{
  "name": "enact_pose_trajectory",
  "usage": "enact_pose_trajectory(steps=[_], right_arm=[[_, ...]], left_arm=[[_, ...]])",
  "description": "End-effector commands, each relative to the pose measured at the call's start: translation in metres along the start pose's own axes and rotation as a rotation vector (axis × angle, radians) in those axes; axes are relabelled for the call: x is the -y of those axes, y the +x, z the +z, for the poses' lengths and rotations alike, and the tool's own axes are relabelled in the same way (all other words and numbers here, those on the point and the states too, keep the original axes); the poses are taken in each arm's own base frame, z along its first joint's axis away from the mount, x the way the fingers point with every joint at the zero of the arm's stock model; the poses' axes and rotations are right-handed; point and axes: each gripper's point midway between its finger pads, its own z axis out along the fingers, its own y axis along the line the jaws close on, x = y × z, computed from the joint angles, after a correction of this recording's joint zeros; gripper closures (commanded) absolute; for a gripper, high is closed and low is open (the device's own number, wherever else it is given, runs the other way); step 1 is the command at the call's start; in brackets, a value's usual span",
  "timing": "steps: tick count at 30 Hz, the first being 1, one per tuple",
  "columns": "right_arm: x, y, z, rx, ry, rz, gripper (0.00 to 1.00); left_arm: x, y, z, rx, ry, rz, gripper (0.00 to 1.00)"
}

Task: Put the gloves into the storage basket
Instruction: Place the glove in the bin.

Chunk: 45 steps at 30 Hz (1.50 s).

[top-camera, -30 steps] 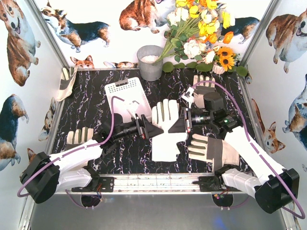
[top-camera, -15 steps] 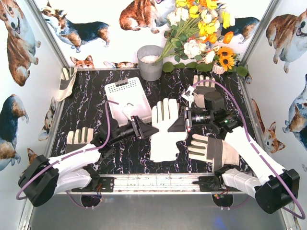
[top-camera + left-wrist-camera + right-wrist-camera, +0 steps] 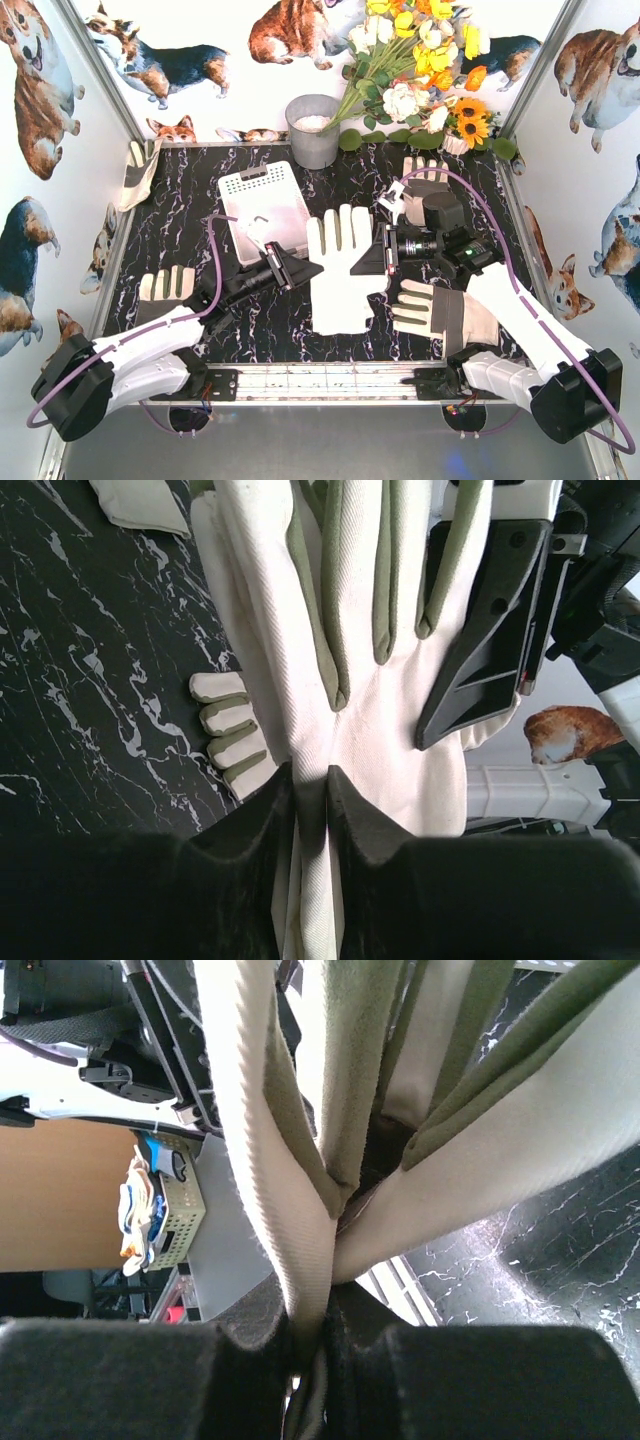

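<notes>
Glove (image 3: 340, 270) is clamped at both edges by left gripper (image 3: 291, 268) and right gripper (image 3: 378, 256), held up just right of the storage basket (image 3: 258, 180). Nothing is seen in the basket. Other gloves (image 3: 437, 310) are yet to be collected from the table (image 3: 180, 230).

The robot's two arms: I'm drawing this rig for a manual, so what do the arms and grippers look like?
The left arm and right arm have glossy white shells, bulky black joints and a purple cable looping along each. The left gripper and right gripper have matte black wedge-shaped fingers.
</notes>
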Motion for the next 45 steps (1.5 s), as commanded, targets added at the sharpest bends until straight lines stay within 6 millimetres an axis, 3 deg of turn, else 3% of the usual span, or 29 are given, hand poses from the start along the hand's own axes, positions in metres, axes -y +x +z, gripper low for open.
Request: enact_pose_trajectory(steps=[1, 6, 12, 17, 29, 34, 38, 41, 45], right_arm=[[0.003, -0.008, 0.001, 0.031, 0.016, -0.053, 1.00], [0.007, -0.012, 0.002, 0.035, 0.043, -0.052, 1.00], [0.015, -0.021, 0.009, 0.034, 0.102, -0.044, 1.00], [0.033, -0.040, 0.027, 0.036, 0.186, -0.027, 1.00], [0.062, -0.100, 0.106, 0.011, 0.238, 0.052, 1.00], [0.069, -0.130, 0.142, 0.012, 0.224, 0.050, 1.00], [0.086, -0.153, 0.167, 0.020, 0.239, 0.040, 1.00], [0.100, -0.164, 0.183, 0.010, 0.247, 0.033, 1.00], [0.117, -0.173, 0.200, -0.003, 0.267, 0.018, 1.00]], left_arm=[[0.008, -0.008, -0.003, 0.035, 0.027, 0.015, 0.90], [0.011, -0.013, -0.006, 0.052, 0.033, 0.028, 1.00], [0.009, -0.022, -0.005, 0.070, 0.000, 0.056, 1.00], [-0.025, -0.048, -0.014, 0.136, -0.223, 0.096, 1.00], [-0.082, -0.112, -0.056, 0.201, -0.493, 0.128, 1.00], [-0.109, -0.137, -0.064, 0.182, -0.584, 0.116, 1.00], [-0.131, -0.157, -0.071, 0.185, -0.672, 0.115, 1.00], [-0.140, -0.180, -0.071, 0.211, -0.716, 0.130, 1.00], [-0.157, -0.191, -0.068, 0.202, -0.763, 0.133, 1.00]])
